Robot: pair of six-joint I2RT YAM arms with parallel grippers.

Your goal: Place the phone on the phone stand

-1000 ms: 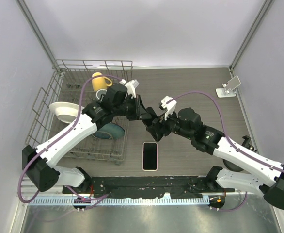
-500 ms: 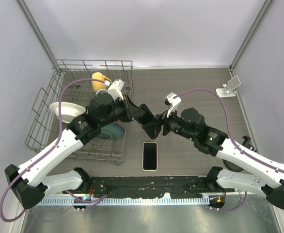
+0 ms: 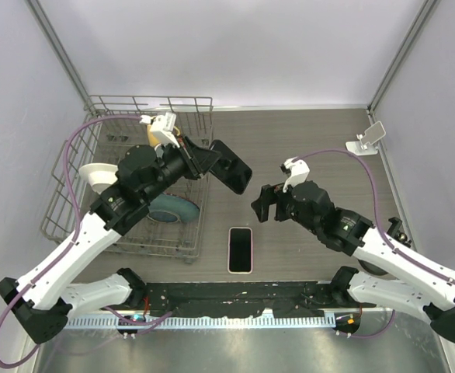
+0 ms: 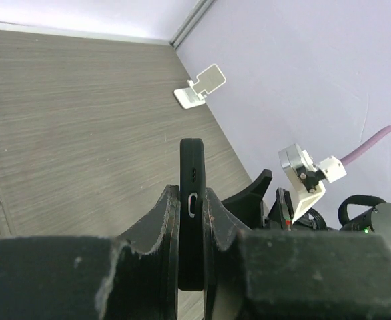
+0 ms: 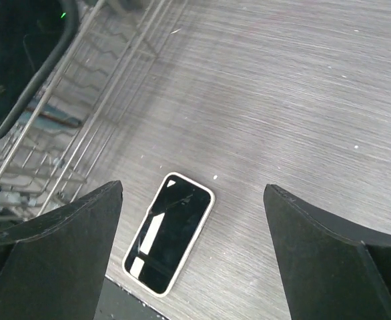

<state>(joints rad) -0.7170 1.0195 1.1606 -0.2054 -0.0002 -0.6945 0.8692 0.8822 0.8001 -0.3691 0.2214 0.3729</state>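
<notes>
Grey wood-grain tabletop (image 3: 313, 132) runs out to pale lilac walls, and in the overhead view we find most of its bare room between 12 and 3 o'clock. At about 2 o'clock, close to the right wall and near the far edge, the white phone stand (image 3: 366, 141) sits alone with its back plate tilted up.

Our left gripper (image 3: 210, 158) is clamped on a black phone (image 3: 232, 168), pinching it by one end. The phone juts toward 4 o'clock in the air, just past the right rim of the wire dish rack (image 3: 134, 99). From the left wrist we see this phone edge-on, upright between the two fingers (image 4: 162, 220), with the stand well apart beyond it and open table between them.

Our right gripper (image 3: 262, 201) hangs near the middle of the table, at about 5 o'clock from the black phone and apart from it. Its jaws are spread wide and hold nothing. Below it, at 6 o'clock near the front edge, a second phone with a pale rim (image 5: 169, 232) lies flat with its screen up, near the rack's front corner. At 9 o'clock the rack holds a white bowl (image 3: 95, 172) and a blue-green bowl (image 3: 173, 210).
</notes>
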